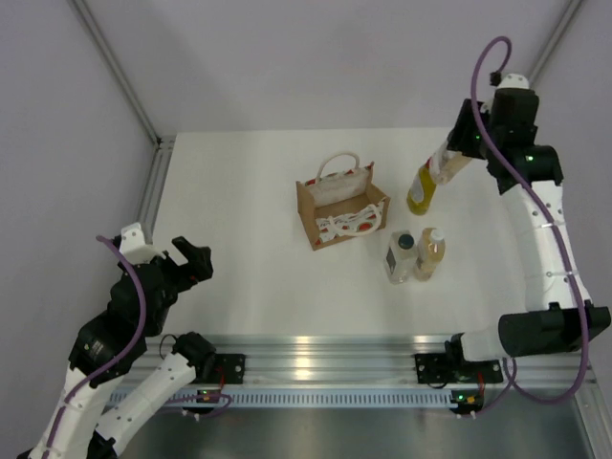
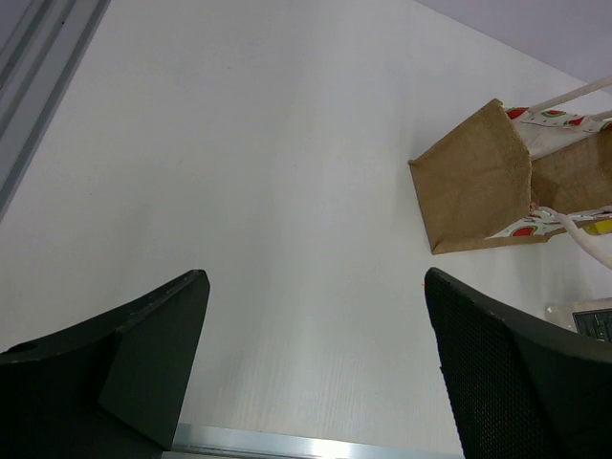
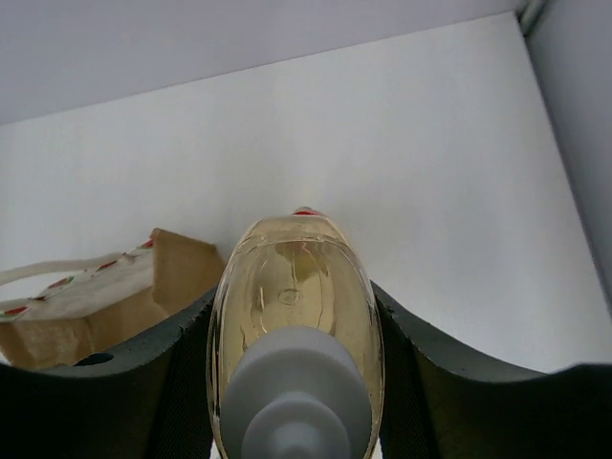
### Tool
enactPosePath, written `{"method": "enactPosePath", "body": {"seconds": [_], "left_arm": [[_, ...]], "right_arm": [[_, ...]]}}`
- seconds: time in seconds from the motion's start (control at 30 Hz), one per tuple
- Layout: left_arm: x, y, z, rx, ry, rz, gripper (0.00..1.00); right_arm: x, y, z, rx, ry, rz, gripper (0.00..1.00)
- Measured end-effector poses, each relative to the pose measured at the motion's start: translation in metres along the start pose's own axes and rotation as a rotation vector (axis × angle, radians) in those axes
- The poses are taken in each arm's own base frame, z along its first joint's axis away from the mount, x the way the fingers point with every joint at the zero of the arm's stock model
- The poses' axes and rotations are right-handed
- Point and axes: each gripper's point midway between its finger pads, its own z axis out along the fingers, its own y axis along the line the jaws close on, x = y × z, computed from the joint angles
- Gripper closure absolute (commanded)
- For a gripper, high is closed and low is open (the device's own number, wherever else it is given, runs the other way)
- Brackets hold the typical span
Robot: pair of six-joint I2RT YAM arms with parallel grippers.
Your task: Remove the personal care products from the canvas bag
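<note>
Boxy tan canvas bag (image 1: 341, 206) stands mouth up on a white table (image 1: 239, 182), red watermelon prints (image 2: 521, 230) on its white panel. The right gripper (image 1: 447, 164) clamps a tilted amber white-capped bottle (image 1: 421, 188), cap uppermost, right of the bag. The left gripper (image 1: 194, 258) gapes wide. Nearer, a clear dark-capped bottle (image 1: 400, 256), label unreadable, stands beside a second amber bottle (image 1: 431, 254)

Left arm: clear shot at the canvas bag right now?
Probably yes. The left gripper is open, only bare table lies between it and the bag, and the right gripper holds a bottle on the bag's far side.
</note>
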Motion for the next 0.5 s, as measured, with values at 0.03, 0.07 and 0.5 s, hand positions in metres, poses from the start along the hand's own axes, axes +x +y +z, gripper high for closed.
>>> {"method": "enactPosePath", "body": {"seconds": [0.03, 0.07, 0.5], "left_arm": [[0.000, 0.000, 0.000, 0.000, 0.000, 0.000, 0.02], [0.000, 0.000, 0.000, 0.000, 0.000, 0.000, 0.02], [-0.003, 0.001, -0.004, 0.011, -0.016, -0.012, 0.02]], "right_arm": [[-0.004, -0.012, -0.005, 0.021, -0.009, 0.016, 1.00], [-0.008, -0.026, -0.011, 0.048, -0.022, 0.032, 1.00], [0.055, -0.151, -0.017, 0.367, 0.034, 0.205, 1.00]]}}
